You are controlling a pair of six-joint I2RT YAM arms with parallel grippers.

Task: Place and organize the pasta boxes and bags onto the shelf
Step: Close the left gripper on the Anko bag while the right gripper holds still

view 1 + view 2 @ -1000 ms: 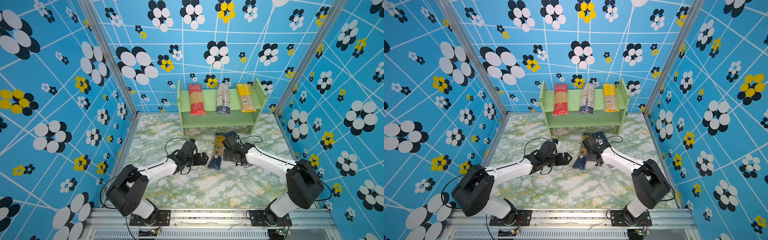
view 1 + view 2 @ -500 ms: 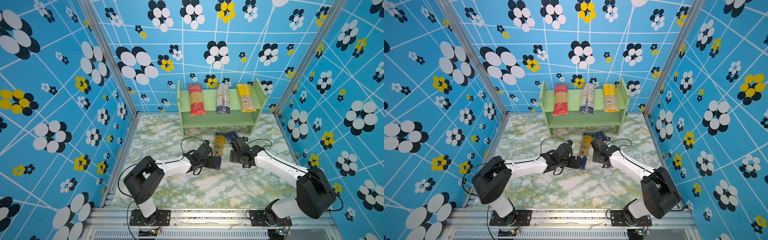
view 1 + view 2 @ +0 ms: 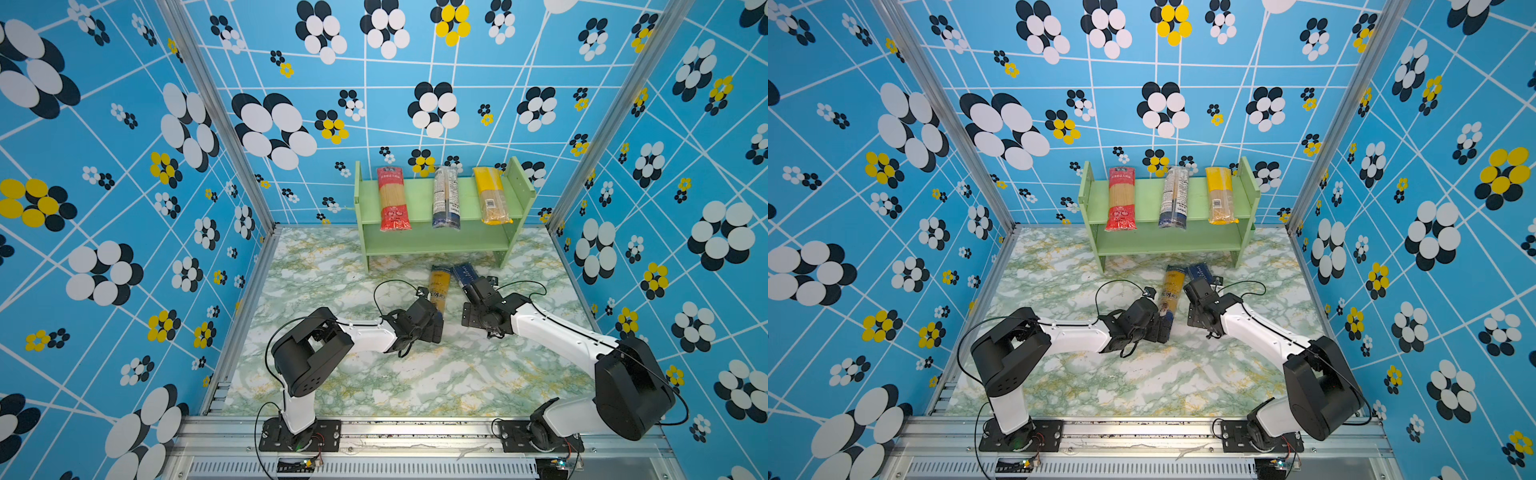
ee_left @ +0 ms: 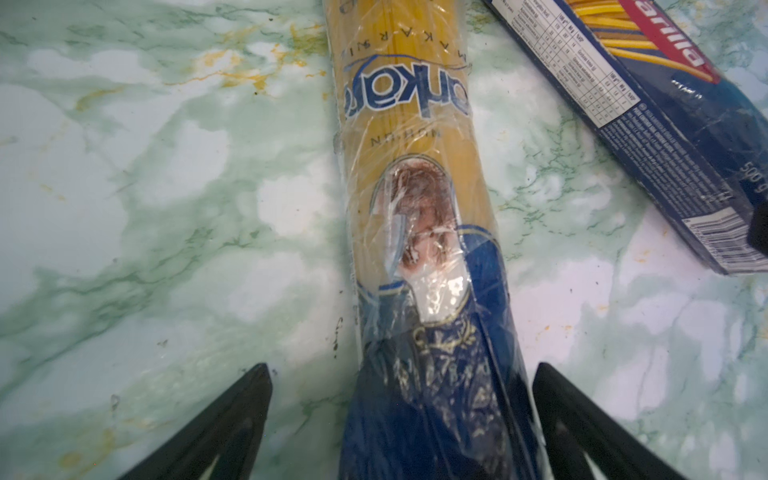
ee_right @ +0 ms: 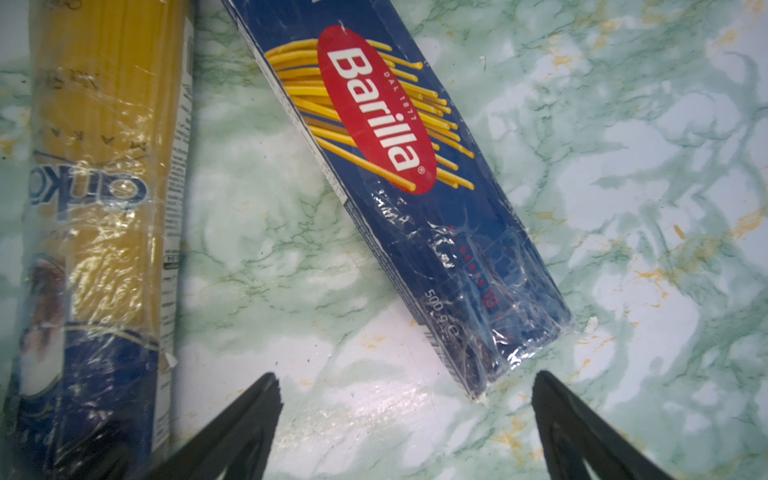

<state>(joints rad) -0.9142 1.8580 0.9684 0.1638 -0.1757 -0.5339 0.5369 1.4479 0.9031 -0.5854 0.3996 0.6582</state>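
The light green shelf (image 3: 419, 200) stands at the back wall. Its top tier holds a red-ended bag (image 3: 392, 199), a clear white/blue-label bag (image 3: 446, 197) and a yellow-topped bag (image 3: 490, 195). A blue-ended bag (image 4: 415, 174) and a dark blue Barilla box (image 5: 386, 137) lie side by side on the marble floor in front of the shelf. My left gripper (image 4: 401, 370) is open, with one finger on each side of the bag's blue end. My right gripper (image 5: 405, 378) is open at the box's near end, whose corner lies just inside the fingertips.
The shelf's lower tier (image 3: 436, 242) is bare green board. Gaps show between the three bags on the top tier. Blue flowered walls close in the marble floor (image 3: 374, 382) on three sides. Both arms reach in from the front rail (image 3: 415, 428).
My left gripper has moved right and down to the bag's blue end. My right gripper has shifted a little to the right by the box's end. The bag now lies straighter.
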